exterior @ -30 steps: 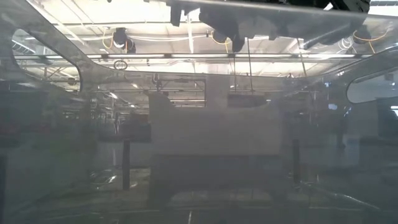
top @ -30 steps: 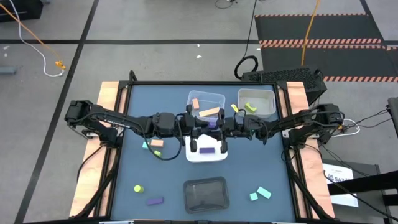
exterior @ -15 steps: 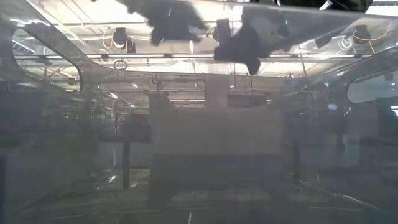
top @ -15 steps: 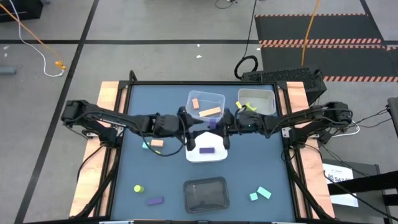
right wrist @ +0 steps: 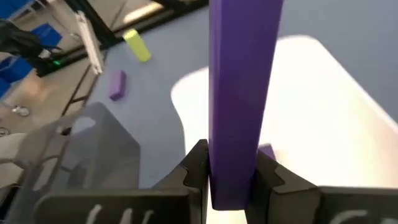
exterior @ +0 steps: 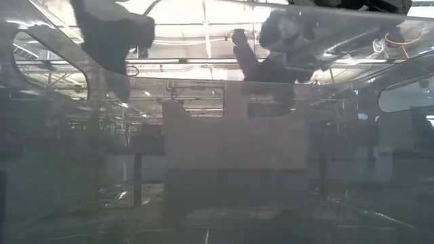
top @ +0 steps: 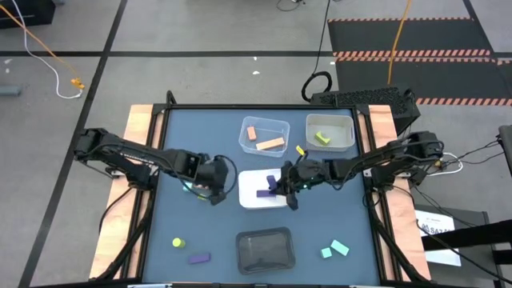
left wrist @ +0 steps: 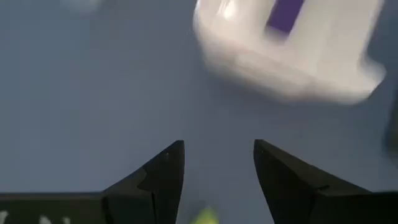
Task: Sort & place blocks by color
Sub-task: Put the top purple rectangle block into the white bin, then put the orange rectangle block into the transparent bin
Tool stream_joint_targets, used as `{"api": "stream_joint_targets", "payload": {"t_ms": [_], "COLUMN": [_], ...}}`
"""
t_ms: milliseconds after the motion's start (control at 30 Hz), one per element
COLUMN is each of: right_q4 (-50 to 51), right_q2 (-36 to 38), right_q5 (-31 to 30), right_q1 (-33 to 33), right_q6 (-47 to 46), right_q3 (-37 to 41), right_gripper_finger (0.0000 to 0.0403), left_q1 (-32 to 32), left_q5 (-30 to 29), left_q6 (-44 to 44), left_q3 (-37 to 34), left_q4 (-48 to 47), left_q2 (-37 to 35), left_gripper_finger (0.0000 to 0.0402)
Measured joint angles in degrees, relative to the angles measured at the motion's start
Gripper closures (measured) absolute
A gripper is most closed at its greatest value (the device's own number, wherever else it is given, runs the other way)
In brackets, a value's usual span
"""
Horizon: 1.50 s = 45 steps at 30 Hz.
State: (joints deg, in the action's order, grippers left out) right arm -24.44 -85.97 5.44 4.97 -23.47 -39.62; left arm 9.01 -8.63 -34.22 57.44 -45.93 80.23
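Right wrist view | right jaws clamp purple bar (right wrist: 244, 93), long axis away | left jaws apart

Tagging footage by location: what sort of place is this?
Probably a robotics lab or workshop: a framed table on bare floor, loose cables around it, striped floor mats, long ceiling lights.

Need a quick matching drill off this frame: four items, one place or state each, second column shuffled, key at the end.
Items
1. right gripper
2. left gripper
3. clear tray
4. black tray

Places or states
A. holds two orange blocks
B. nothing visible inside
C. shut on a purple bar, above the white tray
D. open, above bare table

Pairs: 1-C, 2-D, 3-A, 4-B
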Motion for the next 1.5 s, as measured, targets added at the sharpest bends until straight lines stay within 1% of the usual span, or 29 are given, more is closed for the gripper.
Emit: {"api": "stream_joint_targets", "payload": {"t_ms": [67, 167, 233, 367, 567, 767, 1000, 1200, 1300, 1433, 1500], "right_q4": [-0.7, -1.1, -2.0, -4.2, -5.8, -5.5, -5.4, -4.8, -3.1, 0.0, 1.3], "right_q2": [-1.8, -4.0, -5.3, -7.9, -9.1, -5.1, 2.3, 7.6, 9.8, 12.1, 12.8], "right_q5": [-1.0, -1.0, -1.1, -1.1, -1.0, -0.9, -0.9, -0.9, -0.9, -0.9, -0.9], "right_q1": [0.5, 1.1, 1.3, 1.9, 1.9, 1.9, 1.9, 1.7, 1.1, 0.0, -0.8], "right_q6": [-0.7, -1.3, -1.4, -1.3, -0.8, 2.7, 7.7, 11.5, 12.7, 12.8, 13.5], "right_q3": [0.0, 0.0, 0.0, 0.0, 0.0, 0.0, 0.0, 0.0, 0.0, 0.0, 0.0], "right_gripper_finger": [0.0361, 0.0361, 0.0354, 0.0311, 0.0249, 0.0206, 0.0193, 0.0193, 0.0193, 0.0193, 0.0193], "left_q1": [1.0, 2.8, 3.8, 5.4, 6.4, 5.2, 3.1, 2.3, 2.2, 2.2, 2.2], "left_q5": [0.0, -0.3, -0.3, -0.9, -6.1, -7.3, -6.5, -6.2, -6.1, -3.8, -3.5], "left_q6": [-2.1, -2.4, -1.8, -0.2, 2.6, 5.4, 7.0, 12.3, 13.4, 14.0, 15.7], "left_q3": [0.0, 0.0, 0.0, 0.0, -1.3, -7.6, -13.4, -14.0, -14.0, -13.2, -13.0], "left_q4": [-2.7, -7.8, -9.4, -10.9, -11.2, -10.9, -8.9, -7.0, -7.1, -8.2, -8.0], "left_q2": [0.0, 0.0, 0.0, 0.6, 0.9, 0.9, 0.9, 0.7, 0.7, 0.8, 0.8], "left_gripper_finger": [0.0211, 0.0211, 0.0211, 0.0210, 0.0210, 0.0206, 0.0201, 0.0201, 0.0201, 0.0201, 0.0201]}}
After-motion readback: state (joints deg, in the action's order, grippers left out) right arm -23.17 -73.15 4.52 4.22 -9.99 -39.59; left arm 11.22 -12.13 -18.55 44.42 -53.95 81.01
